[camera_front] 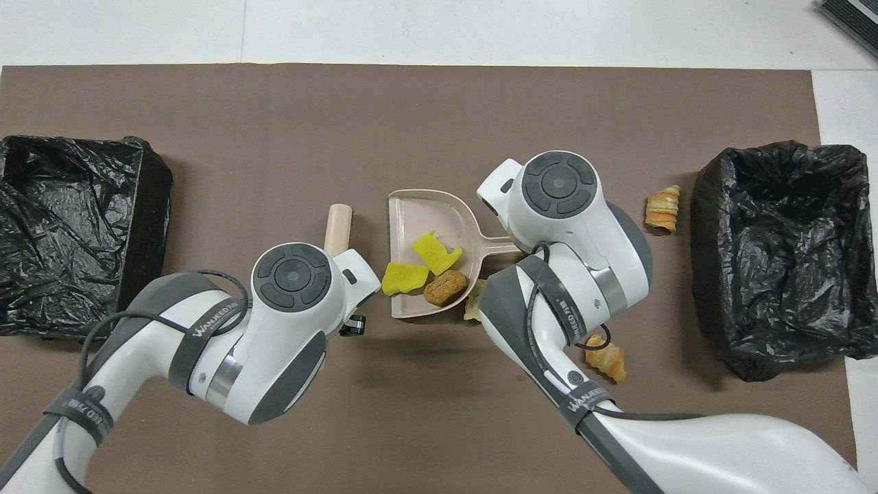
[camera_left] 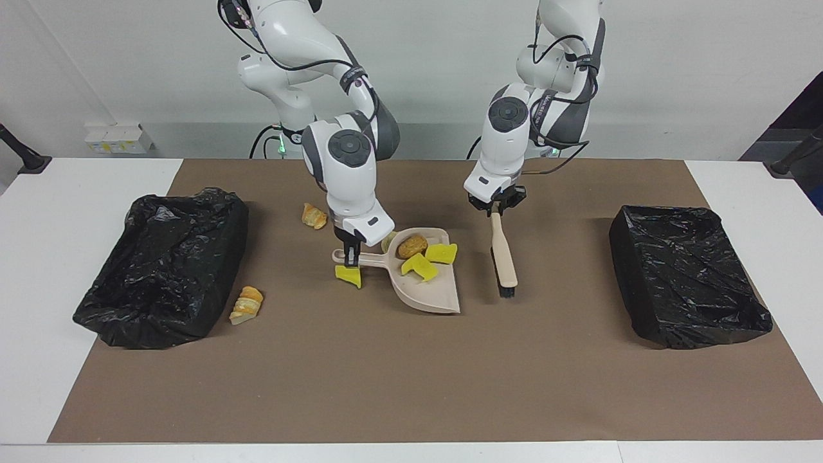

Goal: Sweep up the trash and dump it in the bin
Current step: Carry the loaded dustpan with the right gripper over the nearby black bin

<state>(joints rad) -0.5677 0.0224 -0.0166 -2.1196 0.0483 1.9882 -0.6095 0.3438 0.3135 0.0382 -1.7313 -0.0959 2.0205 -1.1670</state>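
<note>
Quick count — two black-lined bins (camera_left: 164,267) (camera_left: 688,276), one dustpan (camera_left: 427,289), one brush (camera_left: 503,254). Three yellow sponge chunks (camera_left: 418,266) (camera_left: 441,253) (camera_left: 349,274) — two inside the dustpan. Four bread pieces (camera_left: 412,246) (camera_left: 314,216) (camera_left: 246,305) (camera_front: 473,308), one inside the dustpan.

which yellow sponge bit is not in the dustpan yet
The yellow sponge chunk lying on the brown mat under the dustpan handle, toward the right arm's end. The other two yellow chunks already sit inside the pan.

the right arm (camera_front: 555,226) hides one yellow sponge chunk (camera_left: 348,274) from overhead; the brush (camera_front: 337,226) shows only its tip.
</note>
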